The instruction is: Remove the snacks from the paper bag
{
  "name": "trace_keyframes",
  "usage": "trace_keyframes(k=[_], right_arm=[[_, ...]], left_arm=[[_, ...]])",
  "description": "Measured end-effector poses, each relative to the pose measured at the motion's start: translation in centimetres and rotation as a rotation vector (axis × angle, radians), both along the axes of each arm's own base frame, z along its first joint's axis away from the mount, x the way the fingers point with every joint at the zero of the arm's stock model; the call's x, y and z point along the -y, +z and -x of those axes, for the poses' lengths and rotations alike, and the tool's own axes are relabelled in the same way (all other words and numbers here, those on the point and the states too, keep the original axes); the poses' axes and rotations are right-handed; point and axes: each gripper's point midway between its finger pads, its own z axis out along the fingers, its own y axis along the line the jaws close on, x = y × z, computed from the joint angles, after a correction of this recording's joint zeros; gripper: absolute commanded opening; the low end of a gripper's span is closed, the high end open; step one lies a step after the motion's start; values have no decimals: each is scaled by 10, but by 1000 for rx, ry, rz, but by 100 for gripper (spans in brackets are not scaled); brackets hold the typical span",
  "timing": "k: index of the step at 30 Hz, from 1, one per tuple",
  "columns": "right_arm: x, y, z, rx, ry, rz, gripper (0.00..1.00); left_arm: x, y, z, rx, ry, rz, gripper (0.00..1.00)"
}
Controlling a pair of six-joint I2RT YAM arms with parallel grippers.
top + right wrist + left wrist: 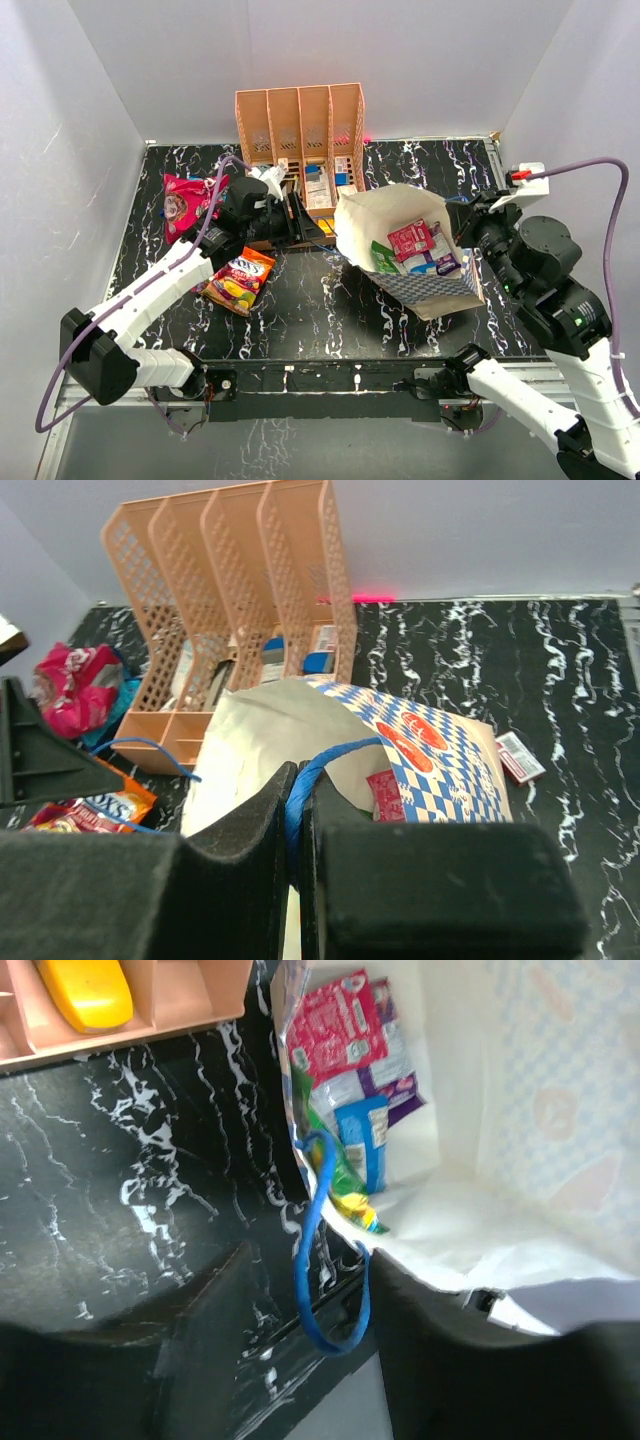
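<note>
**Top external view.** The paper bag [440,292] lies tilted on the black marbled table [330,310], right of centre. Its mouth is turned up and toward the left arm, so its load shows: a red packet [410,240], a green packet [383,258] and blue and purple packets [440,264]. The right claw [462,215] sits at the bag's far right rim, holding that side up by its cord handle. The arm hides its jaws here. The left claw [298,225] points at the mouth from just in front of the orange organizer [300,115]. Two snacks lie outside, well left of the bag: a pink packet [183,200] and an orange packet [240,280].

**Left wrist view.** The left claw [315,1280] has its jaws partly apart and holds nothing. A loose blue handle loop [305,1260] hangs between them at the bag's lip. I judge the claw is lined up to grip that loop. The lip cuts off the lower ends of the packets, and I cannot tell how many lie beneath the top ones.

**Right wrist view.** The right claw [298,790] is pinched tight on the other blue cord handle [335,752], which lifts that side of the bag. The patterned wall blocks the inside, and only a corner of the red packet shows. A small red box [520,757] lies on the table beyond the bag, its print too small to read.
</note>
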Motion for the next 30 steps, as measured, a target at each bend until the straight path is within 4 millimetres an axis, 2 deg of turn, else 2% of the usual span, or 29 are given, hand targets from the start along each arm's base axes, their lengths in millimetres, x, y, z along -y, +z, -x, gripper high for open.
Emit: trace_keyframes(k=[2, 3, 5, 8, 12, 14, 19, 21, 23, 25, 26, 28, 30], right_arm=[[5, -2, -7, -14, -44, 13, 8], [8, -4, -11, -21, -71, 22, 8], [18, -9, -20, -37, -149, 51, 8], [38, -6, -33, -38, -278, 137, 8], [62, 18, -54, 35, -423, 334, 8], [67, 32, -66, 77, -467, 455, 7], [79, 65, -91, 165, -551, 699, 8], [101, 76, -103, 164, -617, 768, 8], [134, 86, -113, 149, -703, 816, 8], [162, 89, -120, 127, -764, 864, 8], [168, 88, -124, 119, -766, 893, 8], [162, 84, -138, 131, -694, 937, 8], [138, 76, -153, 161, -547, 980, 8]], left_arm=[[1, 1, -2, 0, 9, 12, 11], [3, 2, -3, 0, 10, 20, 5], [8, 3, -8, 1, 10, 34, 0], [24, 8, -22, -8, 2, 75, 0], [61, 22, -47, -19, -13, 176, 0], [80, 26, -53, -27, -32, 206, 0], [128, 35, -39, -45, -103, 258, 0], [139, 40, -31, -49, -124, 272, 0], [148, 48, -24, -42, -143, 289, 0], [155, 58, -19, -32, -159, 308, 0], [158, 63, -18, -25, -165, 315, 0], [165, 69, -14, -11, -181, 329, 0], [167, 67, -9, -13, -190, 323, 0]])
